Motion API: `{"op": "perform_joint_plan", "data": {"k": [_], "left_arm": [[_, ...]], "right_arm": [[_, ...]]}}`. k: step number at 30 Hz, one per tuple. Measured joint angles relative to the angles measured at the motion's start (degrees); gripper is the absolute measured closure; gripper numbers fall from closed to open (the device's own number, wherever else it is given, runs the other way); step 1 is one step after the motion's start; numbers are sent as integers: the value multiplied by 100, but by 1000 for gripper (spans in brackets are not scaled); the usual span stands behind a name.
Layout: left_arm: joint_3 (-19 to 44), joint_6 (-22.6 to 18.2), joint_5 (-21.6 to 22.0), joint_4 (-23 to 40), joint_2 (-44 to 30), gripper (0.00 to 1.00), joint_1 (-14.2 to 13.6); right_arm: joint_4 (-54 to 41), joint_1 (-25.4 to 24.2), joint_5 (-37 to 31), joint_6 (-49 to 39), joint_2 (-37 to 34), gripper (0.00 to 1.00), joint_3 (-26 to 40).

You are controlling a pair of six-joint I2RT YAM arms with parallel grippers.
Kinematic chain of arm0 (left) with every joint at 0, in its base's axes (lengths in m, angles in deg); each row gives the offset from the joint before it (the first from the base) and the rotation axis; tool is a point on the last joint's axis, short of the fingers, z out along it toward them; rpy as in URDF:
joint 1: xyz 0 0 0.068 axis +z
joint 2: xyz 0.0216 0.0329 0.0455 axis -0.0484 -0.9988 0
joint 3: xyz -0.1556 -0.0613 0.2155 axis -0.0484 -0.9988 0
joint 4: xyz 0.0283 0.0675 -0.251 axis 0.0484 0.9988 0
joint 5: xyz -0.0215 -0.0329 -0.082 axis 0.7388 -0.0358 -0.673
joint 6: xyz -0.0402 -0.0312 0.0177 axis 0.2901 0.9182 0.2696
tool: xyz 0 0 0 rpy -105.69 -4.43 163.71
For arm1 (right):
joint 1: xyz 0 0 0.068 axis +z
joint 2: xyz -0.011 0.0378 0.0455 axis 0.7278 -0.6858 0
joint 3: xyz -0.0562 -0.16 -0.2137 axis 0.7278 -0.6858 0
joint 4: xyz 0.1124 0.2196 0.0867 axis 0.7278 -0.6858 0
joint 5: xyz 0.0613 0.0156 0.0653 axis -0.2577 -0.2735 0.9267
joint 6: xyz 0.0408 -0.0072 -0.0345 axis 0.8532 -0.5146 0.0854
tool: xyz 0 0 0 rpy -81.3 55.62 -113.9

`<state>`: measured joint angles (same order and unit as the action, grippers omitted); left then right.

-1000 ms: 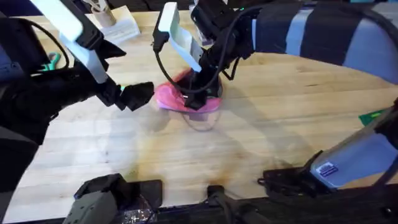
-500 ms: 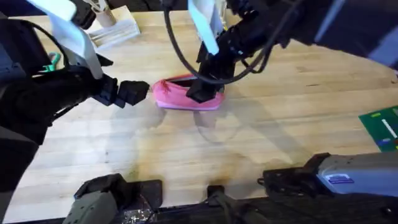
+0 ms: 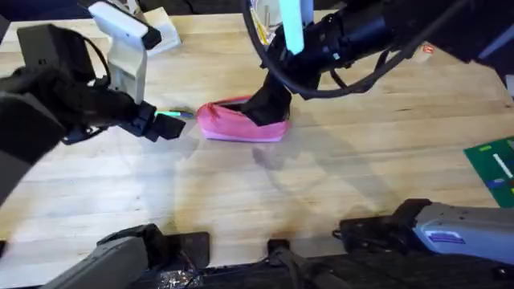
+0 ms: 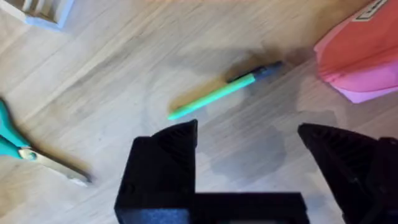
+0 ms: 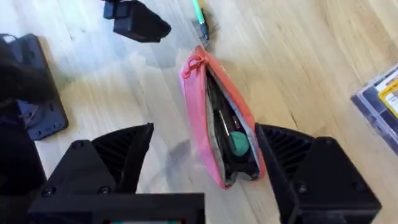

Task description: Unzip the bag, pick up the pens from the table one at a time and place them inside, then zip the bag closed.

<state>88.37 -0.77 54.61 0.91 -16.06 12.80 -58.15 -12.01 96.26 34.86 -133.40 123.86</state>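
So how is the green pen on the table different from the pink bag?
The pen is thin, stiff and mint-green with a dark tip; the bag is fat, soft and pink. The pen is shorter than the bag. The pen lies bare on the table, while the bag is unzipped, with things already inside. Both rest on the table, close together but not touching.

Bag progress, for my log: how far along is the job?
Done: the bag is unzipped, with items already inside. In hand: the open left gripper hovers over a green pen lying on the table; the right gripper is open above the bag. Left: bag that pen, then zip.
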Motion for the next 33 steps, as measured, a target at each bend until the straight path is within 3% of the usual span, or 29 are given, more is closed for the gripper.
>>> {"op": "perform_joint_plan", "data": {"k": [4, 5, 8, 17, 33], "left_arm": [[574, -286, 94, 203, -484, 10, 67], [934, -417, 154, 292, -851, 10, 190], [1144, -480, 187, 325, -1203, 10, 286], [1204, -848, 208, 306, -1980, 10, 306], [1204, -882, -59, 191, -2411, 8, 304]], "right_arm": [[0, 0, 0, 31, 0, 4, 0], [-2, 0, 0, 64, 0, 4, 0], [0, 0, 0, 85, 0, 4, 0], [-2, 0, 0, 90, 0, 4, 0], [-2, 0, 0, 92, 0, 4, 0]]}}
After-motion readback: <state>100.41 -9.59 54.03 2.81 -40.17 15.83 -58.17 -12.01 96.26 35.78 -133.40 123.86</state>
